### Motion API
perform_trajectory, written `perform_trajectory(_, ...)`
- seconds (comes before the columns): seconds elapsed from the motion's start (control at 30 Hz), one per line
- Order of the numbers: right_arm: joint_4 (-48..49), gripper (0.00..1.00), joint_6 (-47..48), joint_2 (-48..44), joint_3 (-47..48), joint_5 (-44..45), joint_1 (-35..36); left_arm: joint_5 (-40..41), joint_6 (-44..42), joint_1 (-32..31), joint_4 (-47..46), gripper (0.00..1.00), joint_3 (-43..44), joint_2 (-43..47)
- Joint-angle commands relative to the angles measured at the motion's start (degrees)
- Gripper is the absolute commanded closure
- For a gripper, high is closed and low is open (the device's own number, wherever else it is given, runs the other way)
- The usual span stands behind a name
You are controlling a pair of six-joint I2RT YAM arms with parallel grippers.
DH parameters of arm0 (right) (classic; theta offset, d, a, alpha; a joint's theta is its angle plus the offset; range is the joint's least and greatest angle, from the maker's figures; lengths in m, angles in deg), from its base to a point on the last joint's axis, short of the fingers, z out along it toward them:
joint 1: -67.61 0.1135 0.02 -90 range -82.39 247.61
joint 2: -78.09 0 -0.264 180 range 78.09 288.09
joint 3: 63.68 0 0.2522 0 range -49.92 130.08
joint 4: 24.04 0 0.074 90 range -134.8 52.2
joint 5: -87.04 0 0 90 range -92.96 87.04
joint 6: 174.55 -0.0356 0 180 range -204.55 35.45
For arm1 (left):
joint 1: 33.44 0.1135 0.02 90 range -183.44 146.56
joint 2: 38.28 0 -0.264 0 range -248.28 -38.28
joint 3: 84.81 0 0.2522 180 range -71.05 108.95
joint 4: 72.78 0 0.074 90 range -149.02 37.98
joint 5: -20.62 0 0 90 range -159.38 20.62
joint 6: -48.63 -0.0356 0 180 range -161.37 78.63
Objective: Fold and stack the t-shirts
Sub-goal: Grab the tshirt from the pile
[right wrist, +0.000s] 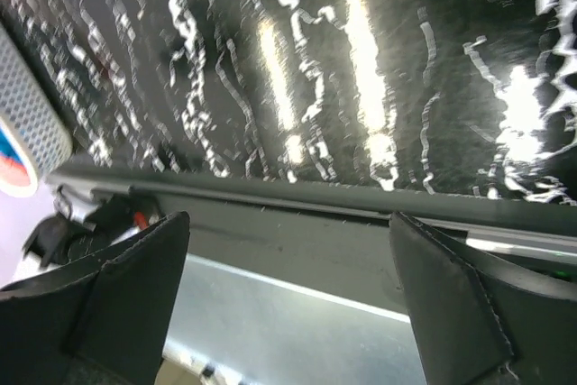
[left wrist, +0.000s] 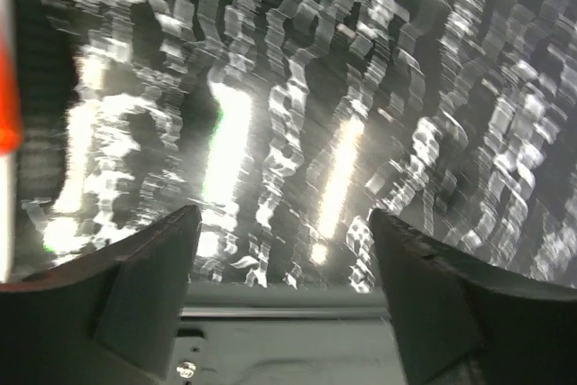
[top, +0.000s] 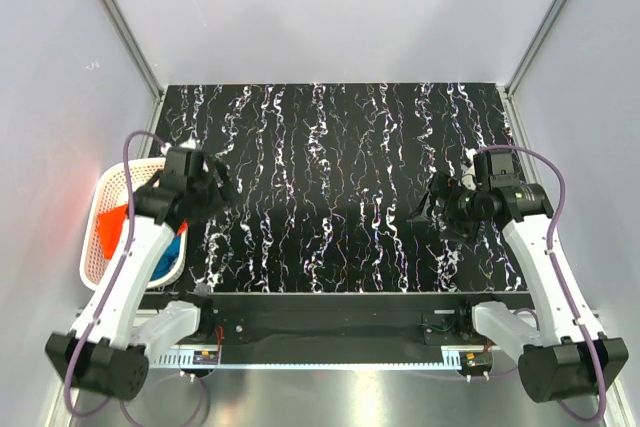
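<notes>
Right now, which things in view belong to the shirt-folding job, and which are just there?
Job: orange-red t-shirt and teal t-shirt, both in the white mesh basket; left gripper and right gripper, open and empty.
Just there: white mesh basket; black marbled table.

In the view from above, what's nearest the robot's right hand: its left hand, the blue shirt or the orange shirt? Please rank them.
From the right hand:
1. Left hand, across the black marbled table.
2. Teal blue cloth t-shirt, on the right side of the white plastic mesh basket.
3. Orange-red cloth t-shirt, further left in that basket.
</notes>
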Motion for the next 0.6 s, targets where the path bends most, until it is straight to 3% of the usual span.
perform_trajectory(0.0,-0.3,0.00,3.7,1.7,2.7,-6.0,-0.1,13.6,-0.3,2.8,0.7,0.14,7.3,-5.7)
perform_trajectory(0.13,-0.3,0.00,4.5,4.2,5.7,-14.5,1.0,13.2,-2.4,14.9,-0.4,0.17,10.8,-14.8)
perform_trajectory(0.3,-2.1,0.00,6.5,8.6,9.6,-12.9,5.2,18.0,-1.0,24.9,-0.5,0.16,11.3,-19.6)
perform_trajectory(0.33,-2.1,0.00,6.7,9.0,10.5,-12.6,5.7,16.4,-1.2,30.7,-1.4,0.18,10.3,-19.7)
perform_trajectory(0.43,-2.1,0.00,6.9,10.5,11.2,-13.1,6.4,9.4,-2.5,40.7,-5.8,0.35,5.7,-19.3)
perform_trajectory(0.57,-2.1,0.00,7.2,11.7,10.9,-13.2,7.2,14.7,-2.5,43.2,-6.9,0.38,3.8,-20.3)
